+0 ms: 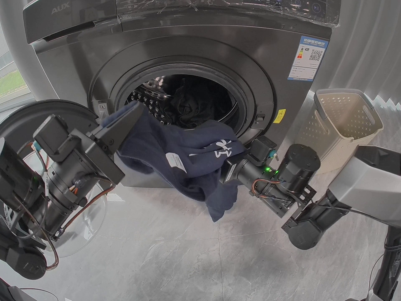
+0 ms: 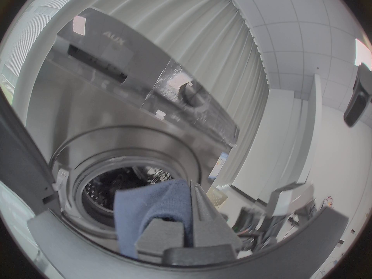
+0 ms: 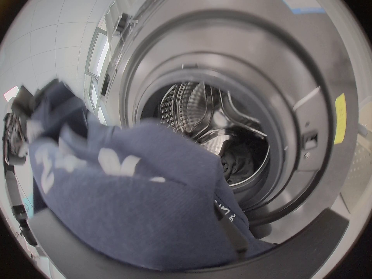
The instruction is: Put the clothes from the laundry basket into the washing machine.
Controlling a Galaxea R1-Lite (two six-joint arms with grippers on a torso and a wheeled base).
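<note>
Before the round mouth of the washing machine point(image 1: 188, 51), a navy garment point(image 1: 184, 155) hangs stretched between both arms, at about 6 o'clock of the opening and partly over its lower rim. The left gripper point(image 1: 125, 120) is at 8 o'clock of the mouth, and its fingers point(image 2: 205, 214) are closed on one bunched corner of the cloth. The right gripper point(image 1: 229, 169) is at 5 o'clock, mostly covered by the fabric. It seems to pinch the other edge, because the cloth is carried at that height and falls down from there.

I judge the step in hand as the unloading itself: the piece is lifted and drawn out, but not yet clear of the mouth. The next move calls for letting go with the left gripper, while the right keeps its hold and carries the cloth further out, away from the drum.

The garment looks thick and soft, like fleece, with a white print and a small white label. It folds heavily. The drum point(image 1: 150, 99) is shiny perforated metal with some dark clothes point(image 1: 194, 101) still in it. The round glass door point(image 1: 46, 118) stands open at 9 o'clock. The laundry basket point(image 1: 346, 122), beige plastic with a lattice wall, sits at 3 o'clock on the grey tiled floor point(image 1: 167, 247).
</note>
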